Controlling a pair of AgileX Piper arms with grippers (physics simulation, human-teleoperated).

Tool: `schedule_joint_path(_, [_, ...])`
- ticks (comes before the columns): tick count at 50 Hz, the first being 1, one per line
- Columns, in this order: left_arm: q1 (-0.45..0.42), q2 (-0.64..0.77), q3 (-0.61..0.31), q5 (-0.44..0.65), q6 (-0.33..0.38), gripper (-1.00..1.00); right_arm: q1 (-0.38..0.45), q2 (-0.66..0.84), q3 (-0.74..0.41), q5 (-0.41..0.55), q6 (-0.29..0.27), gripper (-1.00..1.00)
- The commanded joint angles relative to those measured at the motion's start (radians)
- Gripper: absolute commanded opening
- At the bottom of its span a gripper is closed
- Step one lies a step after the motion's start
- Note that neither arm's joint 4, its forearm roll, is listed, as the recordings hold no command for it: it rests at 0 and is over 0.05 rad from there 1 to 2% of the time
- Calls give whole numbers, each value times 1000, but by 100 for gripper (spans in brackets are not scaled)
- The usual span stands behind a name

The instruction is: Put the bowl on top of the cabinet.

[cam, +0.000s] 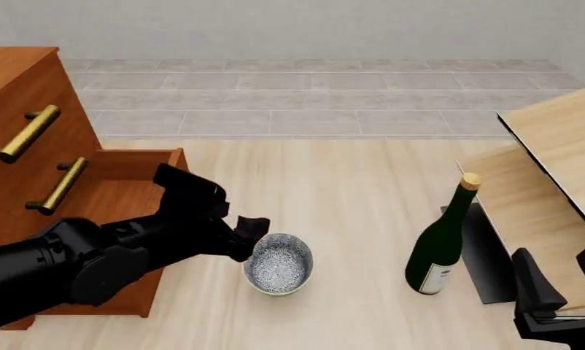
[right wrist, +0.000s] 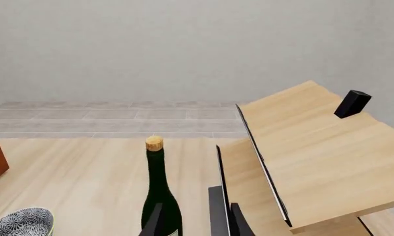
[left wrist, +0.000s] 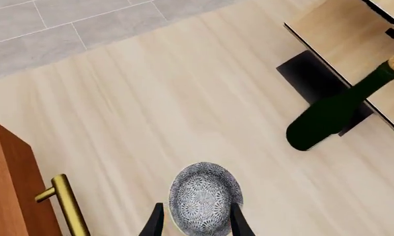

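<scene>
The small bowl with a speckled grey-white inside stands upright on the light wood floor, in front of the cabinet's pulled-out lower drawer. My left gripper is open and hovers at the bowl's left rim. In the left wrist view the bowl lies between the two spread fingers, and no squeeze shows. The reddish-brown cabinet with brass bar handles rises at the left; only a corner of its top shows. My right gripper is open and empty at the lower right.
A dark green wine bottle with a cork stands right of the bowl. Behind the bottle, pale light-wood furniture with slanted panels fills the right side. Grey tiled floor runs along the back wall.
</scene>
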Motion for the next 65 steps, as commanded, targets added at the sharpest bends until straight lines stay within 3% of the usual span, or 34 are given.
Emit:
schedule_joint_path(1, [5,73,-2,-35,-3,100,0,0,0,0,0,100])
schedule_joint_path(65, [64,284,-2,-180,27,100,0,0,0,0,0,100])
